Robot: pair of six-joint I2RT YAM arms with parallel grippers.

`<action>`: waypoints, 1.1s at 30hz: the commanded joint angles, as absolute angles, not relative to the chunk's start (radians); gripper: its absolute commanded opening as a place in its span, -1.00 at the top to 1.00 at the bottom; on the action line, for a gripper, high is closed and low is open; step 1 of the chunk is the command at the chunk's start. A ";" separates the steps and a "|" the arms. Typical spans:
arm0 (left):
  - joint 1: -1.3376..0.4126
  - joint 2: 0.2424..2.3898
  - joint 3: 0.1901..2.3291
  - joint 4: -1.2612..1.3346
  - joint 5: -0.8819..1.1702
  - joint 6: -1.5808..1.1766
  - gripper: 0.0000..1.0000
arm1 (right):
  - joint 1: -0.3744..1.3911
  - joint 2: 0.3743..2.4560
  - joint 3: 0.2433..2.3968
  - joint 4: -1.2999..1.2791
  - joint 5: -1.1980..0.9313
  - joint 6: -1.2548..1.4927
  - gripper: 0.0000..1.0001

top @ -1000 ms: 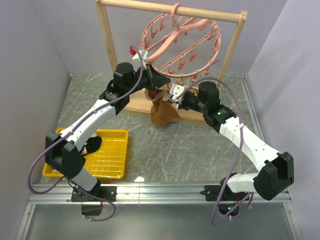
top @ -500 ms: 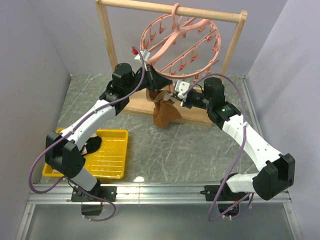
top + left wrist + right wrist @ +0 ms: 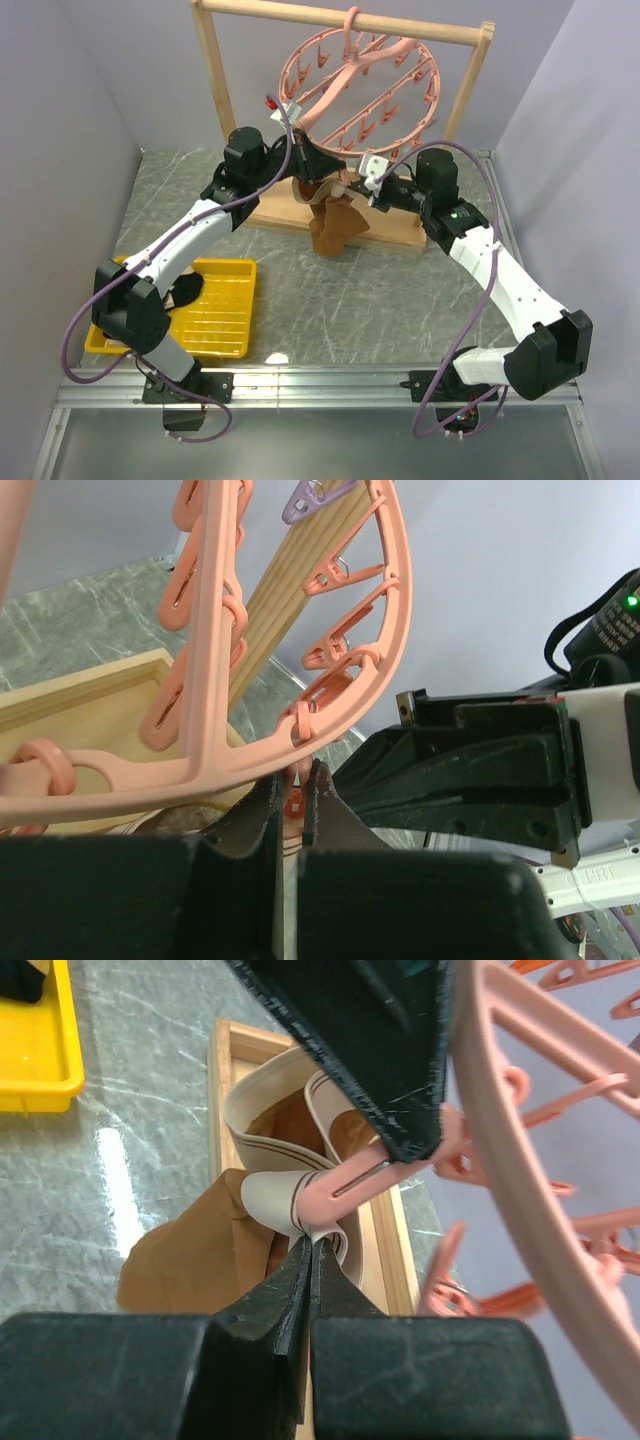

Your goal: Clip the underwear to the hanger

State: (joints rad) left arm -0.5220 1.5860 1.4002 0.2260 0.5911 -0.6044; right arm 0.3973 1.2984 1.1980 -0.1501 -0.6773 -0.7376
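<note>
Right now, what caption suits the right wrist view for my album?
Right fingers pinch the underwear by its beige waistband at a pink clip that the left fingers squeeze, beneath the hanger.

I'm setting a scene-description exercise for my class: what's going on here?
The left fingers pinch one clip on the pink hanger, which hangs from the wooden rack. The right fingers hold the underwear by its pale waistband, up at that clip. The rest of the garment droops over the rack's base.

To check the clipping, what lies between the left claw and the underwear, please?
A pink hanger clip, its tip at the waistband, seen in the right wrist view.
</note>
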 commanded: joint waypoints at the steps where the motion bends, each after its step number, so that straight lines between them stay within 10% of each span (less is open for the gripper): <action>1: -0.532 1.608 1.362 0.117 0.706 -0.586 0.99 | 0.380 1.275 1.255 -0.124 -0.713 -0.718 1.00; 33: -0.534 1.617 1.371 0.098 0.726 -0.574 0.85 | 0.359 1.298 1.325 -0.092 -0.738 -0.601 1.00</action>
